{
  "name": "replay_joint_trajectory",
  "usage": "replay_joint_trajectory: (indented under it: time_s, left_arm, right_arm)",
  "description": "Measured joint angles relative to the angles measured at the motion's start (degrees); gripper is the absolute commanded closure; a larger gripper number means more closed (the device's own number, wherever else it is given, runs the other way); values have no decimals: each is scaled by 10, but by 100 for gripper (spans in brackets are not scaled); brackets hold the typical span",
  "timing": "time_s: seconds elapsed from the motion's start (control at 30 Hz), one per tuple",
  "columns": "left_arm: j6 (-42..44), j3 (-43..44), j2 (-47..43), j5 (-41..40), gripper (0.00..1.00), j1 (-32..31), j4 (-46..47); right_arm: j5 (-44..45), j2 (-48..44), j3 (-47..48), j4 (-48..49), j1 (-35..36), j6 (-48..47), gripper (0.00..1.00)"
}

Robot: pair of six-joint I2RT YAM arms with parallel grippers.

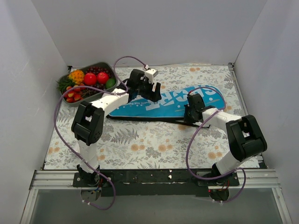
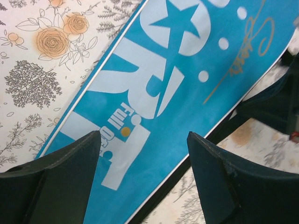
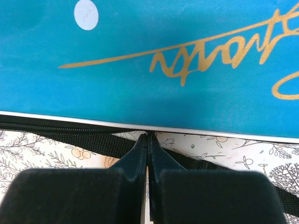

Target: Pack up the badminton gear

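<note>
Both left gripper [image 2: 142,135] and right gripper [image 3: 148,137] angle down toward bag [image 1: 168,100].

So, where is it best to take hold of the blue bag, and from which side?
The blue bag lies flat, so its face gives nothing to pinch. Probably better is the black strap that sticks out along its near edge, taken from the near side.

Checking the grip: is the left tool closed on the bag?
No, the left tool stands wide open over the blue bag.
</note>
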Motion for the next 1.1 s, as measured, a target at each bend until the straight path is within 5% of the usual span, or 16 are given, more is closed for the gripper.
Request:
replay_joint_trajectory:
  time_s: [0.47, 0.63, 0.67, 0.8, 0.9, 1.1]
  left_arm:
    - [191, 5, 103, 34, 24, -5, -24]
    - [212, 6, 111, 16, 31, -14, -14]
    - [214, 6, 112, 10, 35, -16, -13]
    - [220, 5, 115, -4, 83, -25, -4]
    - [225, 7, 116, -1, 100, -30, 7]
    - [224, 13, 118, 9, 100, -40, 8]
  right_arm:
    - [-60, -37, -45, 25, 1, -5, 99]
    - [-75, -46, -56, 28, 1, -11, 99]
    - [-76, -46, -57, 30, 1, -13, 99]
    - [-80, -47, -60, 34, 1, -16, 99]
    - [-82, -47, -60, 40, 1, -17, 99]
    - [-83, -43, -59, 42, 2, -21, 99]
